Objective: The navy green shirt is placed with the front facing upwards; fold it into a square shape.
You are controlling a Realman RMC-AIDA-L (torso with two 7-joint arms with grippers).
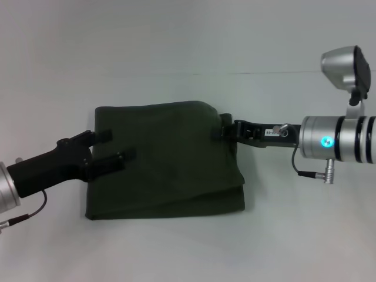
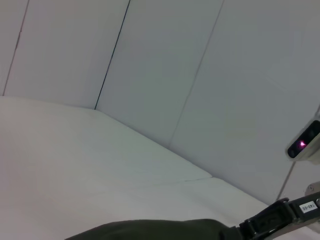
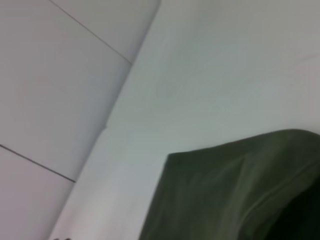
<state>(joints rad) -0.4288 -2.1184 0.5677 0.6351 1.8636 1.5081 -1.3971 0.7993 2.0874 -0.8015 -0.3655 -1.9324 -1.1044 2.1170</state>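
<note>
Dark olive-green cotton shirt, folded into a roughly square multi-layer packet, on the white table at centre of the head view, its right side lifted by the right gripper. Left gripper reaches in from the left, its 2 black fingers spread wide over the packet's left edge. Right gripper meets the packet's upper right corner, where the cloth bunches slightly; it pinches the fabric. Both wrist views show an edge of green cloth against the white surface and wall panels; the left one also shows the right gripper and its camera.

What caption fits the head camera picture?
Left gripper open over the folded green shirt; right gripper at its far right edge.
</note>
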